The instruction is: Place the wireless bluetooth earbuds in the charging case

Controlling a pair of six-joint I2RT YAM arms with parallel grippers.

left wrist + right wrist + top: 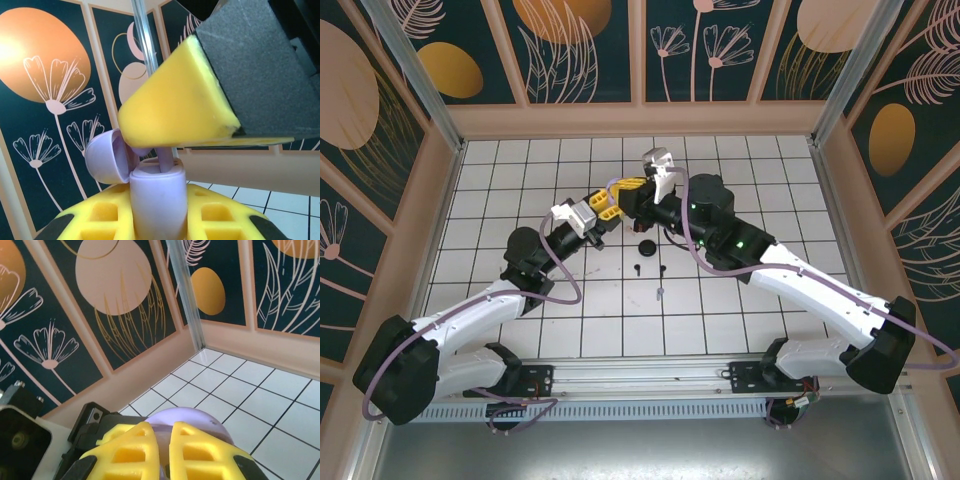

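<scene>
My left gripper (159, 197) is shut on the light purple charging case (157, 200), held upright with its lid (104, 159) hinged open to the left. A light purple earbud (166, 161) stands with its stem in the case's top opening. My right gripper (164, 432) is shut on that earbud, and one of its yellow fingers (175, 105) hangs just above the case. In the right wrist view the rounded lid (200, 421) shows beyond the fingertips. From above, both grippers (608, 214) (626, 190) meet over the middle of the floor.
A round black case (644, 248) lies on the white tiles just below the grippers. Two small black earbuds (636, 268) (663, 268) lie near it, and a pale earbud (661, 293) a tile nearer. Patterned walls enclose the tiled floor (520, 180).
</scene>
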